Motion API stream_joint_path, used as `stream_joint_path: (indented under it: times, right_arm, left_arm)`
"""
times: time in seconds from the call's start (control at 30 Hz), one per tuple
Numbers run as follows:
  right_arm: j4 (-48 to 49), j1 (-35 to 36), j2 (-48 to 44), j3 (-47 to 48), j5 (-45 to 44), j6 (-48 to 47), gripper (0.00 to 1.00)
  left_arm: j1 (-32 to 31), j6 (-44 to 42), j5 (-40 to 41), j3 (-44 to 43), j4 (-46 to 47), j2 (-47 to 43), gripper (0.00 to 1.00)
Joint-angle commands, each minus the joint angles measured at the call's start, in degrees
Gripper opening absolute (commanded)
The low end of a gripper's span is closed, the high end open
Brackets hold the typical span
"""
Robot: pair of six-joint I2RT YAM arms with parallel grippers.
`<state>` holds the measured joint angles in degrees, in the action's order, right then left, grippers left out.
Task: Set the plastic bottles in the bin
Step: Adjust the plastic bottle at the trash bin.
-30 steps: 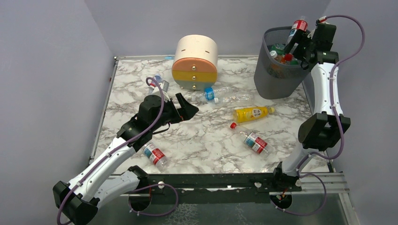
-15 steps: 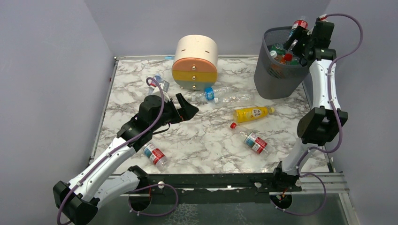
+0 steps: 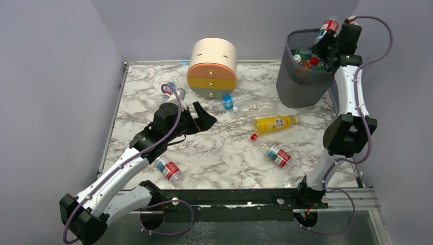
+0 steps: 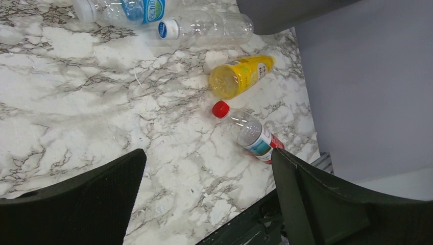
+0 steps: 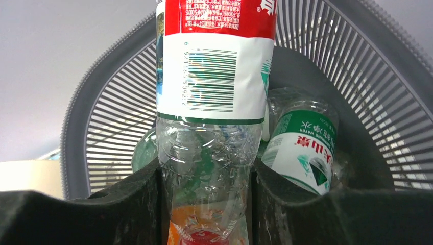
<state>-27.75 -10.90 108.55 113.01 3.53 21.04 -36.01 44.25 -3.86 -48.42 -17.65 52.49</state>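
Observation:
Over the dark mesh bin my right gripper is shut on a clear plastic bottle with a red label, base up and cap down. In the right wrist view that bottle stands squeezed between my right gripper's jaws above the bin. Several bottles lie inside, one green-labelled. My left gripper hovers open over mid-table, holding nothing. A yellow bottle and a red-capped bottle lie to its right, seen too from the left wrist: yellow bottle, red-capped bottle.
A round cream, orange and yellow drawer unit stands at the back. Clear bottles lie before it, another bottle near the left arm, and more bottles behind that arm. Grey walls enclose the table.
My right gripper's jaws have closed in tighter on the red-labelled bottle and the wrist has shifted slightly up and left over the bin. The left arm has barely moved.

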Motion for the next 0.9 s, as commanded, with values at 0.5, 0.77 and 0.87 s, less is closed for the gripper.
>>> stream_joint_path:
  times: [0.5,0.77,0.87]
  right_arm:
    - [24.3,0.4,-8.7,-11.7,-13.1,-6.9,0.4]
    - [34.4,5.1,-7.1,-16.3,-20.6,-11.7,0.42]
    - [37.6,6.8,-6.1,-17.6,-22.8,-13.2,0.37]
  left_arm:
    - [0.2,-1.8,-3.1,-2.1,3.0,4.5,0.99]
    - [0.3,-2.5,-3.4,-2.6,4.4,7.1,0.99]
    - [0.4,-2.4,-3.6,-2.3,4.9,7.3,0.99]
